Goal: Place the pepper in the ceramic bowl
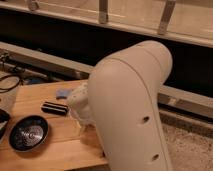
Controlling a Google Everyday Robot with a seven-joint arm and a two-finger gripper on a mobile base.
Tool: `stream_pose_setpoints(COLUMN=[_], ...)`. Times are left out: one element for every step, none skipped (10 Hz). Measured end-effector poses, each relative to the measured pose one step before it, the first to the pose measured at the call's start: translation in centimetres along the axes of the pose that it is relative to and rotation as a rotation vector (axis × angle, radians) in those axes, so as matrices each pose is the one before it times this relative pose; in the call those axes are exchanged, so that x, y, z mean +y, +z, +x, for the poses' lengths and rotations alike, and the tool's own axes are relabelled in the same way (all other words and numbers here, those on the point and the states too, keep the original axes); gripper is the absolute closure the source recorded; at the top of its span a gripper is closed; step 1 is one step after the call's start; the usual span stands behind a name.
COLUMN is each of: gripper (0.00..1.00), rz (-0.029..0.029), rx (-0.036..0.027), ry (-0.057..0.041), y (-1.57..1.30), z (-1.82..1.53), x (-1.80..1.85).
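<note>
The ceramic bowl (29, 133), round, black and glossy with pale marks inside, sits on the wooden table (60, 145) at the front left. The pepper is hidden; I cannot see it anywhere. My gripper (82, 116) hangs low over the table's middle, right of the bowl and next to the black bar, with the arm's big white shell (132, 105) covering most of it. I cannot tell whether it holds anything.
A black rectangular bar (54, 108) lies behind the bowl. A small blue-grey thing (62, 93) lies farther back. Cables (7, 82) lie at the far left. A dark ledge and railing run behind the table. The floor (192, 150) is at right.
</note>
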Motion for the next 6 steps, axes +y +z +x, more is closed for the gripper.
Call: stream_pose_setpoints(gripper=[0.2, 0.2, 0.2, 0.2, 0.2, 0.2], rz=[0.01352, 0.01352, 0.01183, 0.00736, 0.00818, 0.00639], rx=[-0.00853, -0.011, -0.00792, -0.01563, -0.01073, -0.01162], ry=[0.00481, 0.01986, 0.0119, 0.02231, 0.01923, 0.02403], y=[-0.369, -0.537, -0.25, -0.372, -0.29, -0.253], z=[-0.26, 0.136, 0.38, 0.83, 1.022, 1.355], x=[0.3, 0.065, -0.422, -0.661, -0.925, -1.392])
